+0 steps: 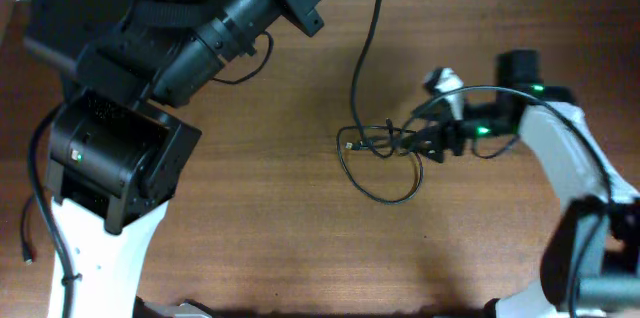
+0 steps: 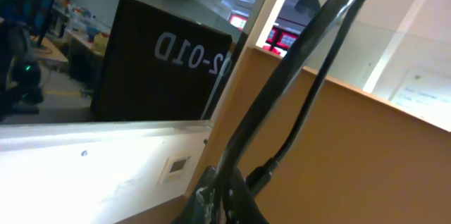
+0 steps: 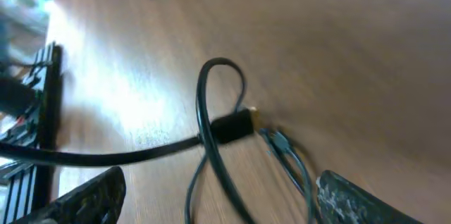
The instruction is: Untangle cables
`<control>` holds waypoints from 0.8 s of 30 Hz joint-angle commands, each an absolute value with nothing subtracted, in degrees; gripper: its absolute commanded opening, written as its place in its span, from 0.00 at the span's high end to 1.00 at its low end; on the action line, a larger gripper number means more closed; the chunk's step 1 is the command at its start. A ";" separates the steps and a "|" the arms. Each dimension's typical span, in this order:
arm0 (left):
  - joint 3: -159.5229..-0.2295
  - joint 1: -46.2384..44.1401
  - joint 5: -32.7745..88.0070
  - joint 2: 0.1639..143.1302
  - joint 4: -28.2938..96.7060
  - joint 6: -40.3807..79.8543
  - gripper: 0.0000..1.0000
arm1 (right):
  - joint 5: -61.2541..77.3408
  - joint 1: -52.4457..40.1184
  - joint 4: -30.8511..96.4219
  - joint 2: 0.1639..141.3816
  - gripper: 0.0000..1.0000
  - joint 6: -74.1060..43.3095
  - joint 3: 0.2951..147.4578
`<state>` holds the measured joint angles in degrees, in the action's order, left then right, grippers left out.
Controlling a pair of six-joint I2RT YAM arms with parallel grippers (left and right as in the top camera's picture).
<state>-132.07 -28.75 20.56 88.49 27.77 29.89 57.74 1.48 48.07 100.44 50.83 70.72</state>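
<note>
Tabletop [image 1: 300, 238]: brown wood, bare grain.
Left arm [image 1: 150, 68]: far left, lifted high; left fingers [image 2: 213, 201] pressed together.
Right arm [image 1: 540, 128]: reaches in from right.
Cables [image 1: 380, 163]: loose black tangle, tabletop centre.
Right fingers [image 3: 352, 199]: spread, straddling the tangle, not pinching.

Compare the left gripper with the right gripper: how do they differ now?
The left gripper is high near the table's far edge, holding a cable up; the right gripper is low, at the cables. The left gripper's fingers are shut; the right gripper's fingers stand open, with a cable between them. Both have dark fingers.
</note>
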 commanded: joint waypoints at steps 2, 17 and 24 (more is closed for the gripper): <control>-134.26 -28.69 20.58 88.09 26.98 30.85 1.00 | 54.48 -1.52 47.57 107.37 0.33 52.88 71.05; -136.88 -28.69 4.38 88.25 35.38 25.04 1.00 | 60.99 14.37 53.76 110.63 0.63 47.68 71.07; -136.88 -28.69 -8.58 91.57 42.15 20.60 1.00 | 60.66 17.76 59.09 110.61 0.55 47.72 71.07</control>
<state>-136.09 -28.80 1.28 89.32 40.25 24.29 58.65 17.50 58.26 110.96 47.57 70.72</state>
